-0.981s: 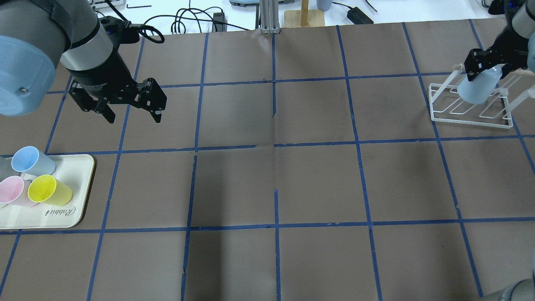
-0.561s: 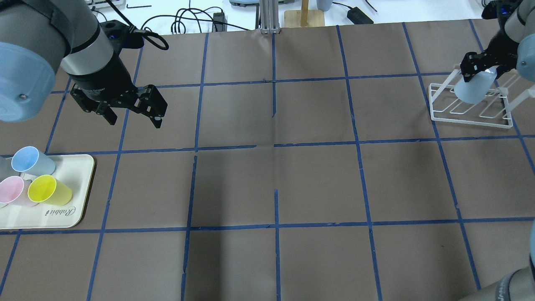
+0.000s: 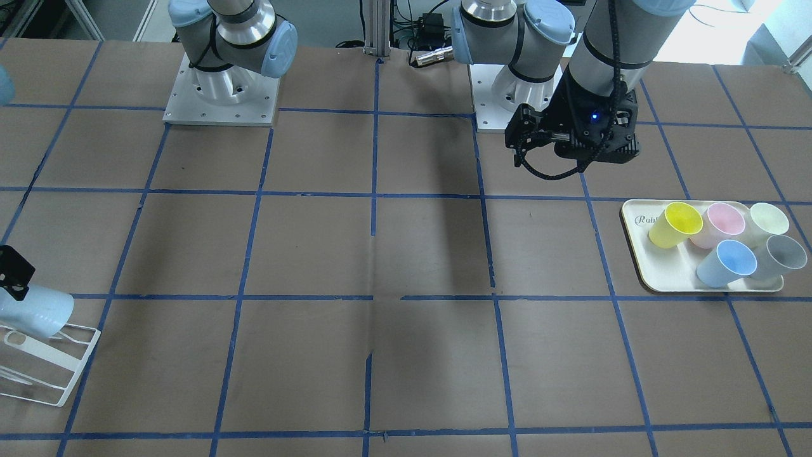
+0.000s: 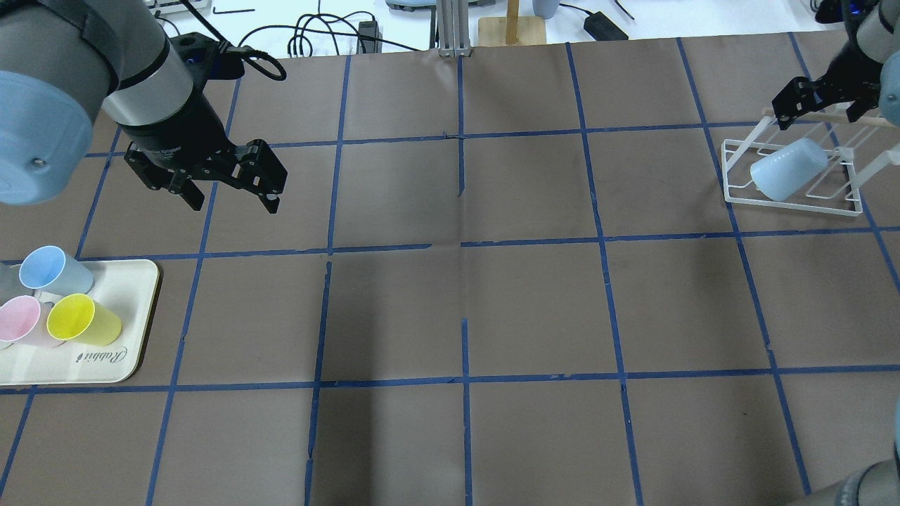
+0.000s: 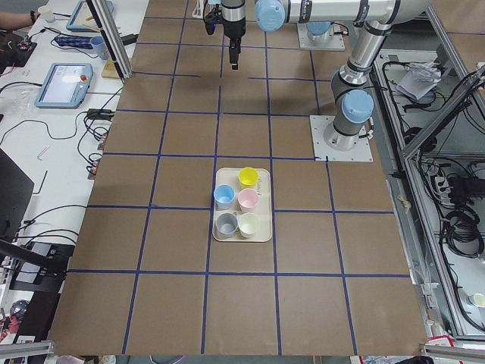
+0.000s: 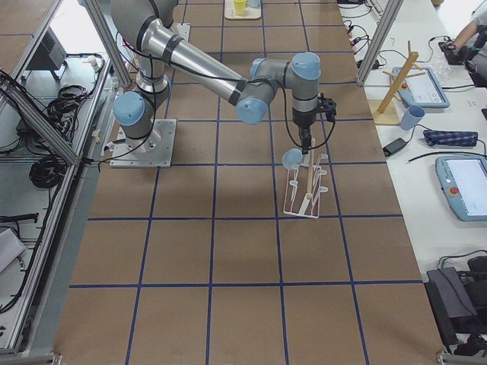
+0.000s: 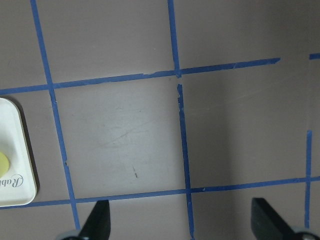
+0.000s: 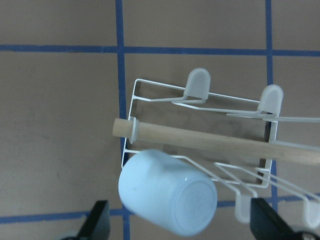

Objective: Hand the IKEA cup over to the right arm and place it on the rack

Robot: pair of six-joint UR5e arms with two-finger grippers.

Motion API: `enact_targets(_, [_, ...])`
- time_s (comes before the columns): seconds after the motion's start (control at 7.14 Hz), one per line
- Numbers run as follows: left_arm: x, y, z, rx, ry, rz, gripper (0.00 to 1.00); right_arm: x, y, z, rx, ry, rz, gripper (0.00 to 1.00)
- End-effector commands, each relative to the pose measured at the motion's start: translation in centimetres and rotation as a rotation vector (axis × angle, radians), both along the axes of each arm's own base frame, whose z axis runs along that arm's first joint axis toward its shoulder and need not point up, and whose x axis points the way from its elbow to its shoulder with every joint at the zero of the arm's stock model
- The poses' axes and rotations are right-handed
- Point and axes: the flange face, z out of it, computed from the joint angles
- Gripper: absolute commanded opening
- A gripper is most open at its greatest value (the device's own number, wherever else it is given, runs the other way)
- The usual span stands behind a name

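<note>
since the earlier frame the right gripper has let go of the ikea cup; its fingers now stand apart and empty above the wooden bar. pale light-blue, tapered and handleless, the cup sits tilted on the rack, closed bottom raised. left gripper hangs over the counter, fingers spread, holding nothing, near the cream tray with its yellow cup, pink cup and second blue cup.
</note>
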Motion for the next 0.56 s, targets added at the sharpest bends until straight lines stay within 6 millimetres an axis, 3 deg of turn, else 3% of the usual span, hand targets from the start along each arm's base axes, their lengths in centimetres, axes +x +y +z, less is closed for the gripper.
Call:
enact_targets(0.0, [0.0, 0.4, 0.2, -0.001, -0.006, 0.003, 1.0, 1.9, 3.1, 6.5, 0.05, -0.029, 0.001, 1.0])
enact_targets(0.14, [0.1, 0.5, 0.2, 0.002, -0.011, 0.01, 1.0, 3.0, 4.8, 9.7, 0.076, -0.06, -0.001, 1.0])
enact_targets(0.42, [0.1, 0.7, 0.5, 0.0, -0.013, 0.014, 1.0, 6.8, 8.6, 13.1, 0.136, -0.104, -0.035, 1.0])
